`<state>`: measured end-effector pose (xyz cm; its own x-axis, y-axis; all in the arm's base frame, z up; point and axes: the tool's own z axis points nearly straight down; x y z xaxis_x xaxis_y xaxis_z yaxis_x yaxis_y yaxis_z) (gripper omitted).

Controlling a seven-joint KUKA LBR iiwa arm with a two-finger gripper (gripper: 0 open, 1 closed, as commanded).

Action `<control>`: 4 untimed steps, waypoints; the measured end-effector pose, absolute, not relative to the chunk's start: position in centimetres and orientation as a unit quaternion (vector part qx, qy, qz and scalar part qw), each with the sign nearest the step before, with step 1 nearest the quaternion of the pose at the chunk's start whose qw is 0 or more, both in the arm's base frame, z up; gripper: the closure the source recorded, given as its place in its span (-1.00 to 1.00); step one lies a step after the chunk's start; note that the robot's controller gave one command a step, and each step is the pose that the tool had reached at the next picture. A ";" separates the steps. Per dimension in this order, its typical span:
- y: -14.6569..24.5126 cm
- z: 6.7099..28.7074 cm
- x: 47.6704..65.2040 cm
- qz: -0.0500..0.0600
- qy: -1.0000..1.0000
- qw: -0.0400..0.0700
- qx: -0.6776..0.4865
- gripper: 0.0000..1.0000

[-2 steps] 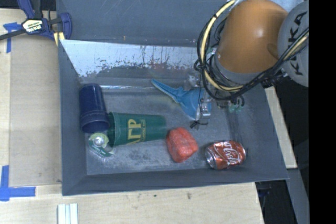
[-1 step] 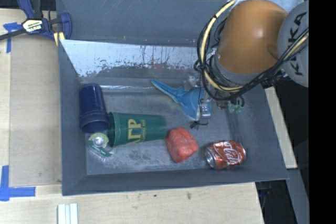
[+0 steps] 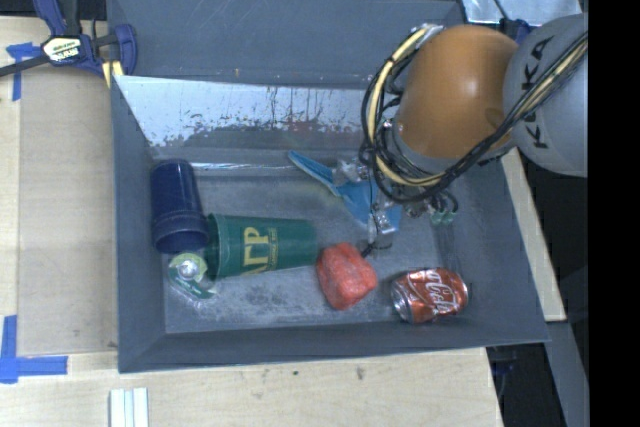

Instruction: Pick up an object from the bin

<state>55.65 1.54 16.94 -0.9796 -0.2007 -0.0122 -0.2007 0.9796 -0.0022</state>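
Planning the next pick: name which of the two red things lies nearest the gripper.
The red lump, just below and left of the gripper. The other, a crushed red cola can, lies farther off to the lower right.

Robotics lab, KUKA arm (image 3: 548, 100) reaching into grey metal bin (image 3: 136, 245)
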 end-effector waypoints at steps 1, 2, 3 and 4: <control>1.9 12.8 52.4 0.000 0.986 0.004 -0.166 -1.00; -6.8 10.0 53.7 0.000 1.000 0.009 0.012 1.00; -6.8 10.0 53.7 0.000 1.000 0.009 0.012 -1.00; -6.8 10.0 53.7 0.000 1.000 0.009 0.012 -1.00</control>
